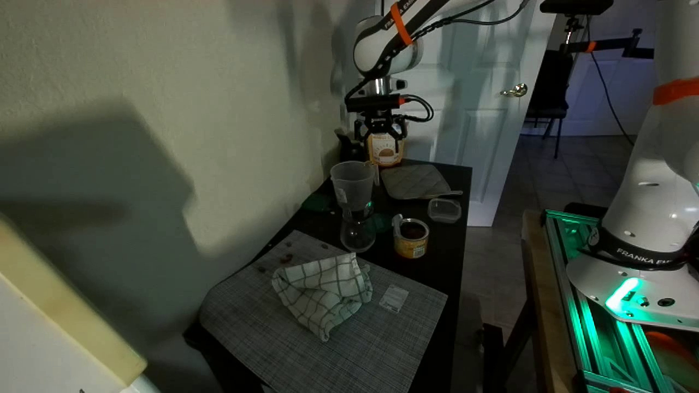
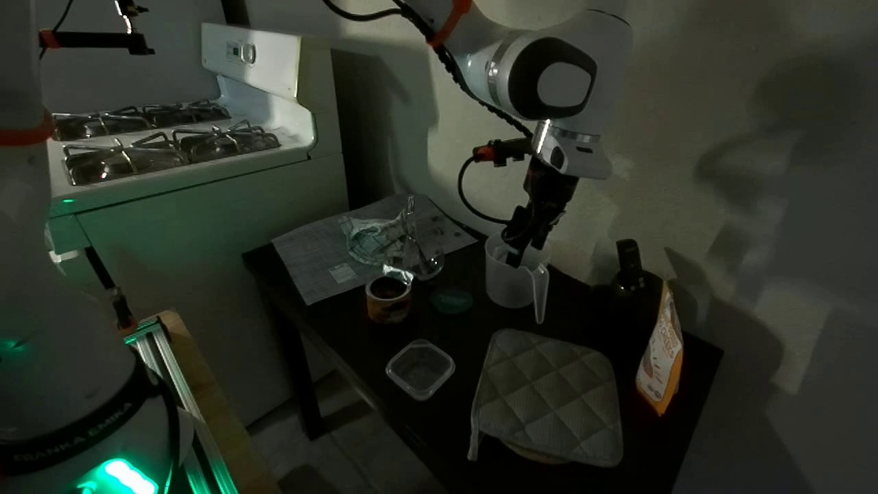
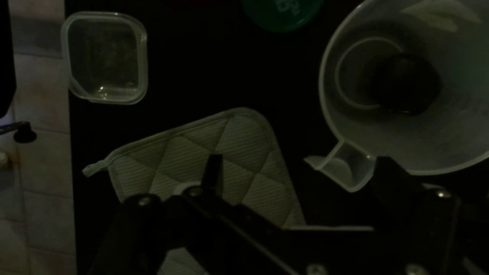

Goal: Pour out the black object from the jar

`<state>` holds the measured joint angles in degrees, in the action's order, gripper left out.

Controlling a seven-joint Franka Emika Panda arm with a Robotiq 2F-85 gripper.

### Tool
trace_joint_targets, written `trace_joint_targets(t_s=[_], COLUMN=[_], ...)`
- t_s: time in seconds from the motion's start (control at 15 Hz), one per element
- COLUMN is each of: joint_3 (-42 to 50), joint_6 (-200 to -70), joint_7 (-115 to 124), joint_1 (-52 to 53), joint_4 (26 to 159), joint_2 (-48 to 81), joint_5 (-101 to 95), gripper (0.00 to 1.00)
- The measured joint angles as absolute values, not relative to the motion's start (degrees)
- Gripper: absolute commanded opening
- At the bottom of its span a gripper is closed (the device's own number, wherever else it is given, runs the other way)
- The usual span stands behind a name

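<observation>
The jar is a greyish translucent jug with a pale rim and a handle. It stands upright on the dark table in both exterior views (image 1: 349,183) (image 2: 506,280). In the wrist view the jar (image 3: 458,143) is at the upper right, cut off by the frame edge. A dark round object (image 3: 407,84) lies inside it; the exterior views do not show it. My gripper (image 1: 380,135) is open and empty, above the table near the jar's handle side. It also shows in an exterior view (image 2: 527,251) and the wrist view (image 3: 300,158), where the handle appears between the fingers, nearer the right one.
A quilted pot holder (image 2: 549,391) and a clear square container (image 2: 420,369) lie near the jar. An open can (image 2: 388,298), a glass flask (image 1: 357,234) and a green lid (image 3: 284,13) are close by. A yellow bag (image 2: 662,357) and a black bottle (image 2: 627,274) stand near the wall.
</observation>
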<state>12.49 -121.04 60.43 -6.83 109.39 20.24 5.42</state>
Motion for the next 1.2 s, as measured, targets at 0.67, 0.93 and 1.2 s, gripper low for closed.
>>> trace_joint_targets(t_s=[0.67,0.93,1.2], joint_3=[14.26,14.64,14.55], joint_6=[-122.71,-124.44,-127.57], joint_7=[61.32,61.59,67.43], joint_1=[-7.84,-8.06,-7.65], joint_4=[103.07,102.18,101.71], joint_2=[27.54,29.58,31.36], joint_5=[14.03,16.45,17.39], gripper=[1.00,1.00,1.00])
